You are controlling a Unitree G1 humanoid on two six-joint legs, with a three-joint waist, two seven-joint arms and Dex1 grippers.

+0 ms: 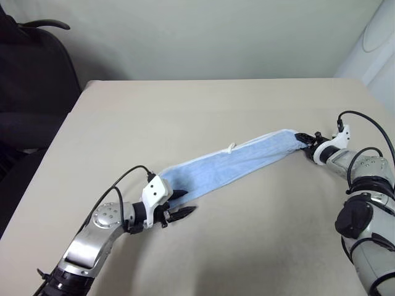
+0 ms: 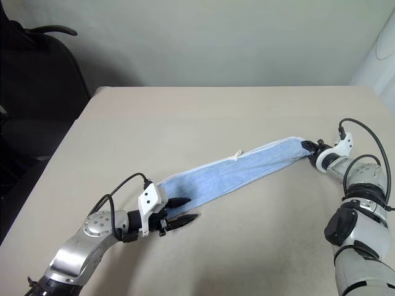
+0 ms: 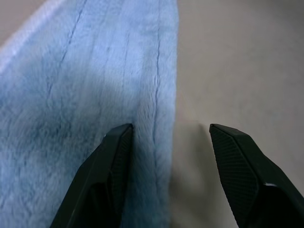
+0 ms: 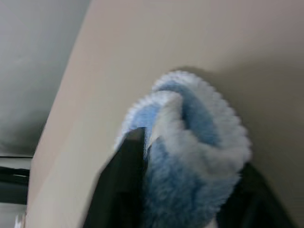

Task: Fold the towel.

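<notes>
1. The towel (image 1: pixel 234 165): soft light-blue terry cloth, fluffy pile, stitched hem.
2. The table (image 1: pixel 185 111): smooth, matt beige surface.
3. Left gripper (image 3: pixel 171 142) fingers (image 3: pixel 240 166): matt black plastic, finely textured pads.

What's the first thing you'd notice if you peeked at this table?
A light-blue towel, folded into a long narrow strip, lies slantwise across the middle of the beige table. The right gripper pinches the towel's far end, bunching the cloth between its black fingers. The left gripper sits open at the near end, one finger on the towel, the other over bare table.
</notes>
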